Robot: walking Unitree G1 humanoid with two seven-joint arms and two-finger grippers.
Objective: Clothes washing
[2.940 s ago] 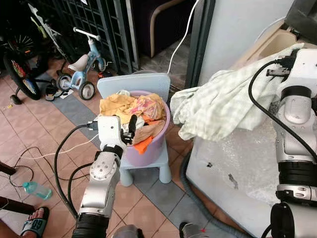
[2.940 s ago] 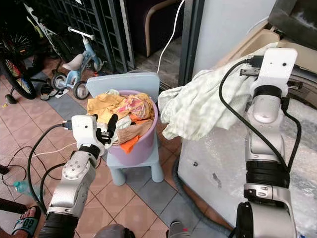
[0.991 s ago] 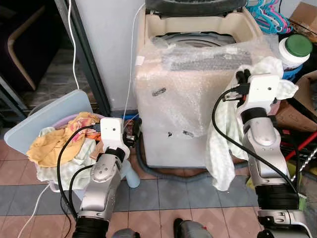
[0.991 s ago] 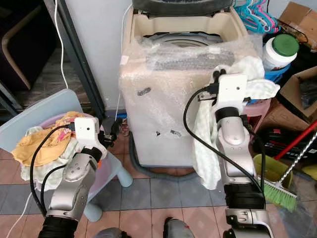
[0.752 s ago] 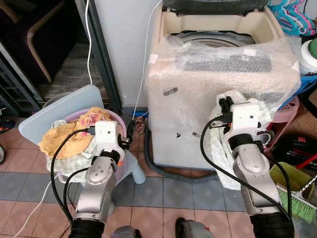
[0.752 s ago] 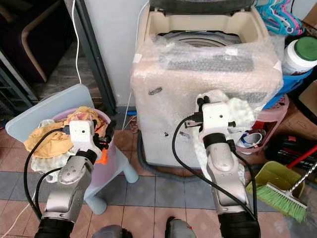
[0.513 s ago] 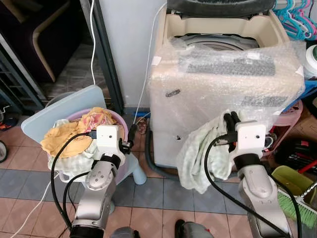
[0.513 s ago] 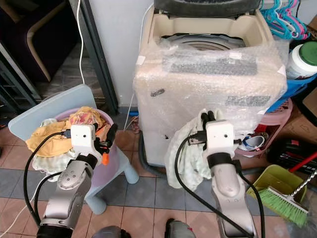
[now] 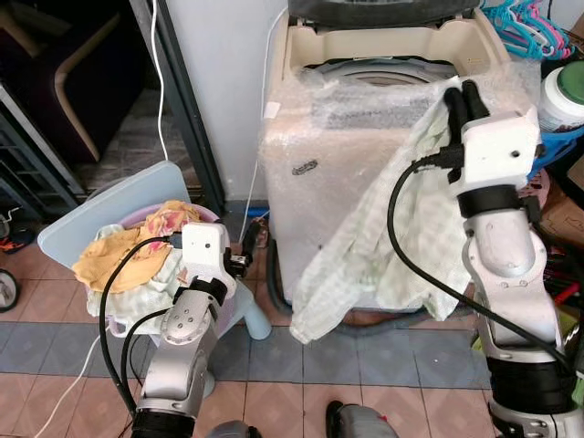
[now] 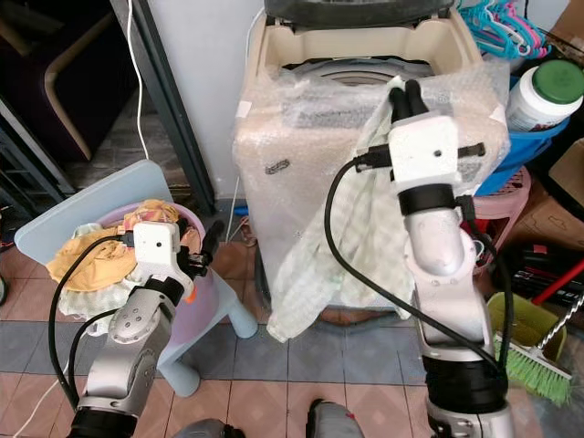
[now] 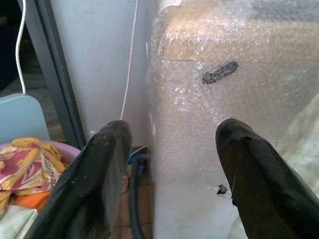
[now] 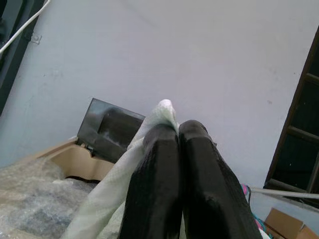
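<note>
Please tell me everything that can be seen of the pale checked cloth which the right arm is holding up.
The checked cloth is a thin, pale green-and-white woven fabric, crumpled and hanging loose. The right pincer, fingers shut, pinches its top edge, and a small tuft pokes out above the fingertips. From there it drapes down and across the front of the bubble-wrapped washing machine, lying against the wrap, and its lowest corner ends just above the tiled floor.
</note>
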